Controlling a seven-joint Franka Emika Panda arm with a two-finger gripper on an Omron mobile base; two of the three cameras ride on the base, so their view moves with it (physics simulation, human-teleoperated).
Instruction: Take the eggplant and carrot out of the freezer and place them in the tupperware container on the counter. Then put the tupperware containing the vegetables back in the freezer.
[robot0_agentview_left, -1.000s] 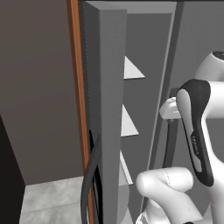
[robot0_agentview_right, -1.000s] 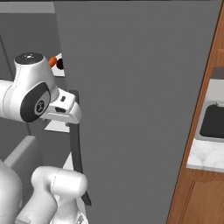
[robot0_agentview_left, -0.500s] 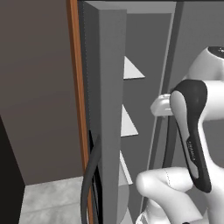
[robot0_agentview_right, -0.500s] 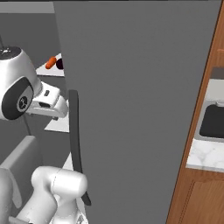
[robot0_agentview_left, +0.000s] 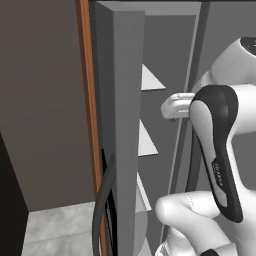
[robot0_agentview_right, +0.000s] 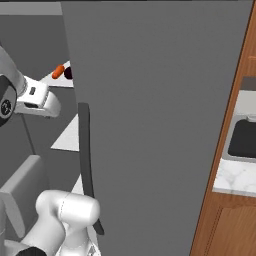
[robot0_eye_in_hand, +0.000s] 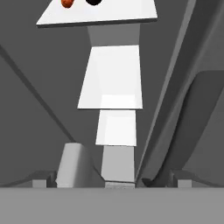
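Carrot (robot0_eye_in_hand: 67, 3) and eggplant (robot0_eye_in_hand: 92, 2) lie side by side on the top white shelf (robot0_eye_in_hand: 113, 13) of the freezer (robot0_agentview_right: 160, 125), at the far end of the hand view — well apart from the claw (robot0_eye_in_hand: 113, 178), which points along the stacked shelves with nothing between its spread jaws. In the right base view the carrot (robot0_agentview_right: 58, 71) shows beyond the open door's edge, just left of the eggplant (robot0_agentview_right: 68, 73). The counter (robot0_agentview_right: 235, 177) with its dark sink (robot0_agentview_right: 244, 139) lies to the right.
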